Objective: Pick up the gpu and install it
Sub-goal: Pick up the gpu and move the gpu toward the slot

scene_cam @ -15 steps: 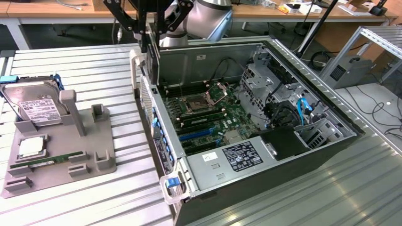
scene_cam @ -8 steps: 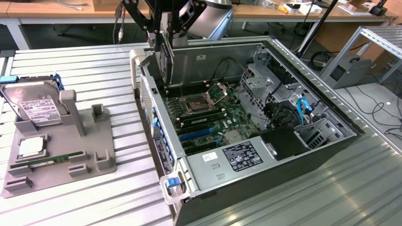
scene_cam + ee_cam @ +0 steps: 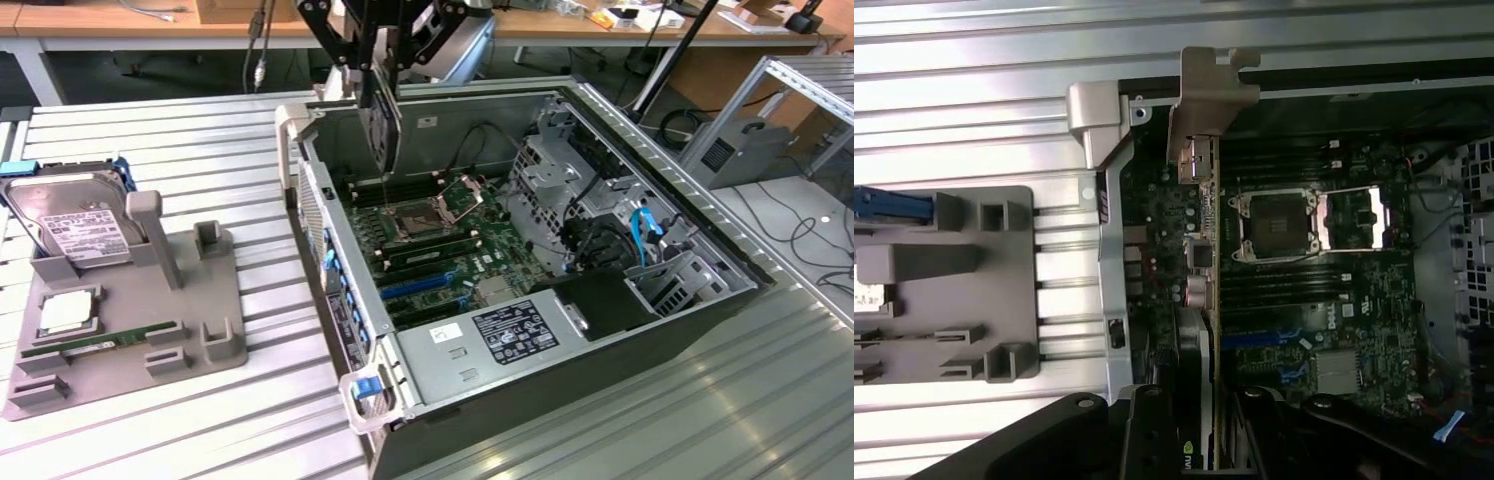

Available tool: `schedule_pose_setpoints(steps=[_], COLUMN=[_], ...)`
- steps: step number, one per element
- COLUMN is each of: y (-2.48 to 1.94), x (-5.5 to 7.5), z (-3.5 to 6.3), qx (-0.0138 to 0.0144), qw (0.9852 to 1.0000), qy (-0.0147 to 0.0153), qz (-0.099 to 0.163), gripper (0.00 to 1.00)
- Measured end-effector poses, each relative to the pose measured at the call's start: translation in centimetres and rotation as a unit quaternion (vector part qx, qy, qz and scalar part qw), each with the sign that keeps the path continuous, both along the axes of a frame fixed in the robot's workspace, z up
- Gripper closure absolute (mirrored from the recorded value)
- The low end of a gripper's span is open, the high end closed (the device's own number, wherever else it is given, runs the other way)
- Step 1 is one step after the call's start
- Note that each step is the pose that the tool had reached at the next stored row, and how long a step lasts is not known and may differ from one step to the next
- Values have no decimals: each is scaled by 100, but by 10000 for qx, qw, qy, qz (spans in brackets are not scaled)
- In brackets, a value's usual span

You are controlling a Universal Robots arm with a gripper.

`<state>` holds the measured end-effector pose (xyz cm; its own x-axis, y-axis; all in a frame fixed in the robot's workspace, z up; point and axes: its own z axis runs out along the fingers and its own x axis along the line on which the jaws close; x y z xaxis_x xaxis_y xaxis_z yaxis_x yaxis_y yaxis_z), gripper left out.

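The gpu [image 3: 387, 115] hangs upright as a thin black card over the rear left part of the open computer case [image 3: 667, 300]. My gripper [image 3: 380, 45] is shut on its upper end. The card's lower tip is above the motherboard [image 3: 454, 240], near the CPU socket [image 3: 434, 210], and clear of the board. In the wrist view the gpu [image 3: 1201, 300] appears edge-on, with its silvery end bracket [image 3: 1209, 95] near the case's back wall. My gripper [image 3: 1199, 435] clamps it from both sides with black fingers [image 3: 1149, 440]. The blue expansion slots [image 3: 1264, 340] lie beside the card.
A grey parts holder [image 3: 200, 340] sits on the slatted table at the exterior view's left, carrying a silver hard drive [image 3: 74, 225] and a green memory stick [image 3: 127, 335]. The case holds a power supply [image 3: 514, 335], drive cages [image 3: 561, 180] and cables. Desks stand behind.
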<state>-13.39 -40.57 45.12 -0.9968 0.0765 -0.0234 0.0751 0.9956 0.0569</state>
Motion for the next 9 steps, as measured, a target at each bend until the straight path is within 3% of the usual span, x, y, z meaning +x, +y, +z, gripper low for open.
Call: schedule_pose_setpoints(steps=[6, 8, 9], y=[0, 0, 0], x=[183, 305, 462], z=[-1, -10, -31], qx=[0, 0, -1], qw=[10000, 10000, 10000], qy=[0, 2, 9], qz=[0, -1, 0], gripper=[73, 73, 73])
